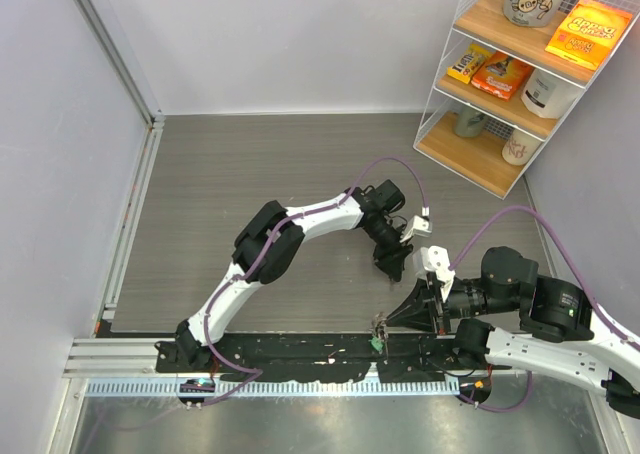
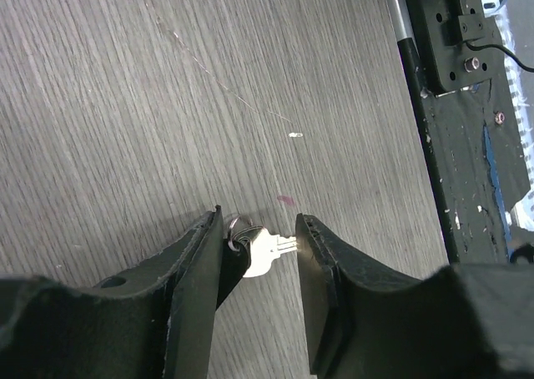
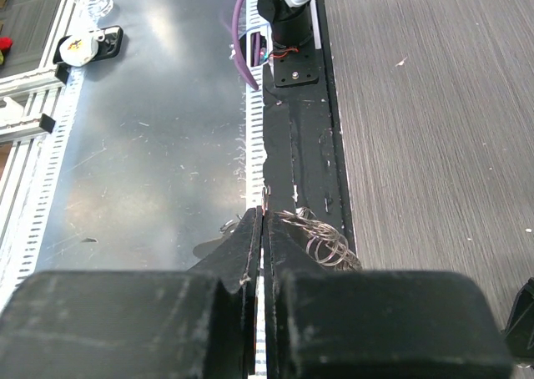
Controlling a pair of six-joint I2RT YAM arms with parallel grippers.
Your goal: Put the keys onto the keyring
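My left gripper (image 1: 392, 266) is open and points down at the grey table. In the left wrist view its fingertips (image 2: 259, 219) straddle a small silver key (image 2: 265, 252) that lies flat with a little split ring (image 2: 236, 227) at its head, close to the left finger. My right gripper (image 1: 388, 322) is shut on the keyring (image 1: 378, 332), whose green piece (image 1: 376, 344) hangs below. In the right wrist view the thin loop's edge (image 3: 265, 199) sticks out of the shut fingertips (image 3: 264, 218). Several small silver rings (image 3: 324, 239) dangle beside the right finger.
A black base plate (image 1: 300, 352) and a shiny metal sheet (image 3: 150, 145) run along the near edge under my right gripper. A wire shelf (image 1: 520, 74) with boxes and cups stands at the back right. A wall with a rail (image 1: 130, 204) bounds the left.
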